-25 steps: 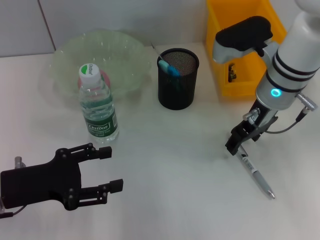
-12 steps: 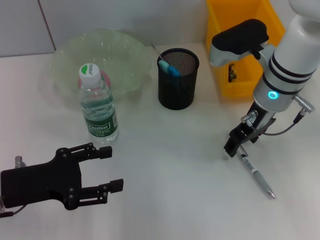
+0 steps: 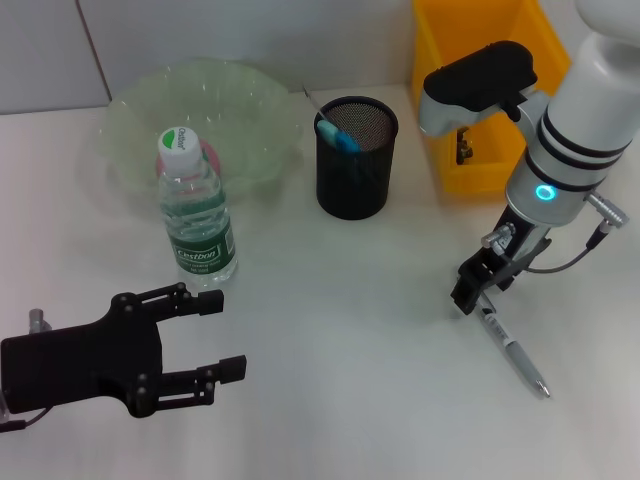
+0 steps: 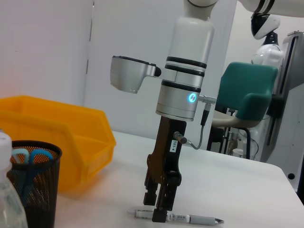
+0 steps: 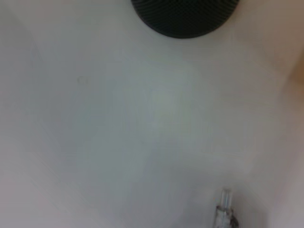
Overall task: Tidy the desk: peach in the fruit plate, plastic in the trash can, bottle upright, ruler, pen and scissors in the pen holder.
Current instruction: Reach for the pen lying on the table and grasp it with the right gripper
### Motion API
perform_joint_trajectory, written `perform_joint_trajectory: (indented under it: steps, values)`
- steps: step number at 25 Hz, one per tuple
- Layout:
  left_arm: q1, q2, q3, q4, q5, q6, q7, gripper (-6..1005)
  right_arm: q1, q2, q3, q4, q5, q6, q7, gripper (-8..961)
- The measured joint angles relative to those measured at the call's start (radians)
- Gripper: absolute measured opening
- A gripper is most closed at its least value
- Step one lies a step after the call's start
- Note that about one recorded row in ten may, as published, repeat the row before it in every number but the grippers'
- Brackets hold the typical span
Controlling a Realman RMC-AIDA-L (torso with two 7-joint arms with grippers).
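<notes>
Straddling slim white pen (image 3: 512, 349), right pincer (image 3: 468, 294), seemingly touching.

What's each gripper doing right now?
Left gripper: open, empty, hovering over the desk.
Right gripper: down at the pen lying on the desk; not yet closed around it.

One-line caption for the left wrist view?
Right end effector down at the pen lying on the table, mesh pen holder nearby.

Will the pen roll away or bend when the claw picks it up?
The pen looks rigid, so it probably won't bend. Its round barrel lies flat on the table, so a nudge might roll it. The right claw sits at one end, so it may tilt when lifted.
</notes>
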Motion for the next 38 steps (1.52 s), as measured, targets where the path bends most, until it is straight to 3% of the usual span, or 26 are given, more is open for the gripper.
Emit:
perform_joint_trajectory:
  steps: [4,15,26,29,38]
  values:
    - [0.0,0.0,-0.001,0.0,0.0,0.0,0.0,788,0.0,0.0,0.0,0.003,0.0,0.0,0.0,513]
    - [0.0,0.0,-0.003,0.002,0.0,-0.001,0.0,788,0.0,0.001,0.0,0.011,0.0,0.001,0.0,372]
    - [-0.004,0.0,-0.003,0.003,0.0,-0.005,0.0,788,0.001,0.001,0.0,0.013,0.0,0.003,0.0,365]
    - [-0.004,0.0,-0.003,0.003,0.0,-0.006,0.0,788,0.002,0.001,0.0,0.013,0.0,0.003,0.0,245]
    - [-0.008,0.0,-0.004,0.003,0.0,-0.007,0.0,788,0.002,0.002,0.0,0.015,0.001,0.004,0.0,193]
